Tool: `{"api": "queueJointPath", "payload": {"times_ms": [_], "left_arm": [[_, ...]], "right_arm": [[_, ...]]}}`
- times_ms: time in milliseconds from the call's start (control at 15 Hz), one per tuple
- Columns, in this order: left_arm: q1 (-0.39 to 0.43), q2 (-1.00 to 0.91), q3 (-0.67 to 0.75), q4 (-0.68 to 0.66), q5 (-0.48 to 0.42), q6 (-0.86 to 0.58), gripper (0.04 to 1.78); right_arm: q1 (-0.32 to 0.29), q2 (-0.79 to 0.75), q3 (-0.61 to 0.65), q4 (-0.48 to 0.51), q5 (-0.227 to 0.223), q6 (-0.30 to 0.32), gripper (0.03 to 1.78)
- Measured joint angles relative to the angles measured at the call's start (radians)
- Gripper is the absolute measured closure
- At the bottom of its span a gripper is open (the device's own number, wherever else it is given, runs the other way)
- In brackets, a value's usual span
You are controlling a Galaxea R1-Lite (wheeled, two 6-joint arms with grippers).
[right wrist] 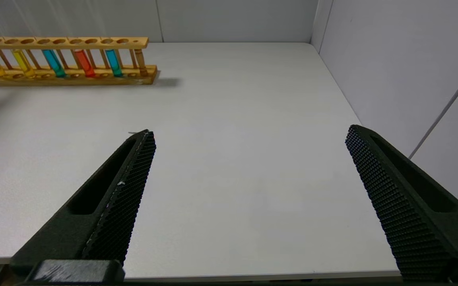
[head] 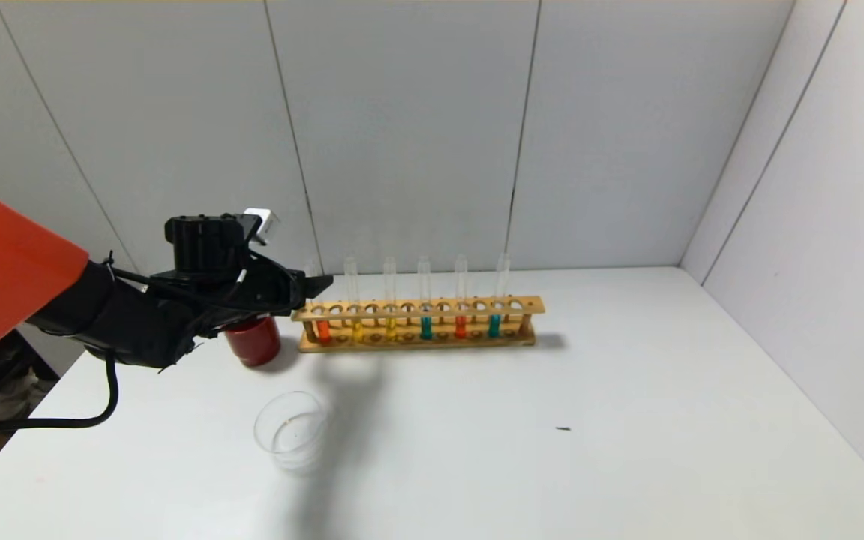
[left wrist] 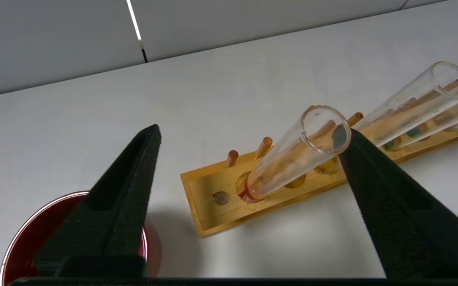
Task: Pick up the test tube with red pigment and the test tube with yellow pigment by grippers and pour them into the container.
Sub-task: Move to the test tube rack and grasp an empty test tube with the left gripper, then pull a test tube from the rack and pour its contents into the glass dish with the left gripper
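Note:
A wooden rack (head: 417,324) holds several tubes. The test tube with red pigment (head: 323,328) stands in the rack's left end hole; a second orange-red tube (head: 460,326) stands further right. Test tubes with yellow pigment (head: 357,330) stand beside the left red one. My left gripper (head: 319,289) is open at the upper part of the left red tube. In the left wrist view that tube (left wrist: 292,159) stands between the open fingers of the gripper (left wrist: 253,131), its mouth close to one finger (left wrist: 372,178). The clear glass container (head: 291,429) sits in front. My right gripper (right wrist: 249,131) is open and empty.
A dark red cup (head: 253,339) stands just left of the rack, under my left arm. Teal tubes (head: 425,328) stand in the rack too. Walls close off the back and right. A small dark speck (head: 563,429) lies on the white table (head: 627,420).

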Motion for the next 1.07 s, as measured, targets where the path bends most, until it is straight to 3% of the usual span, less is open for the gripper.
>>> {"api": "queueJointPath", "payload": {"times_ms": [467, 800, 1067], "left_arm": [[-0.026, 0.022, -0.007, -0.001, 0.003, 0.003, 1.46], [-0.030, 0.021, -0.052, 0.050, 0.006, 0.008, 1.50], [-0.030, -0.051, -0.188, 0.200, 0.006, 0.016, 1.50]], "right_arm": [[0.000, 0.000, 0.000, 0.000, 0.000, 0.000, 0.06], [0.000, 0.000, 0.000, 0.000, 0.000, 0.000, 0.06], [0.000, 0.000, 0.000, 0.000, 0.000, 0.000, 0.06]]}}
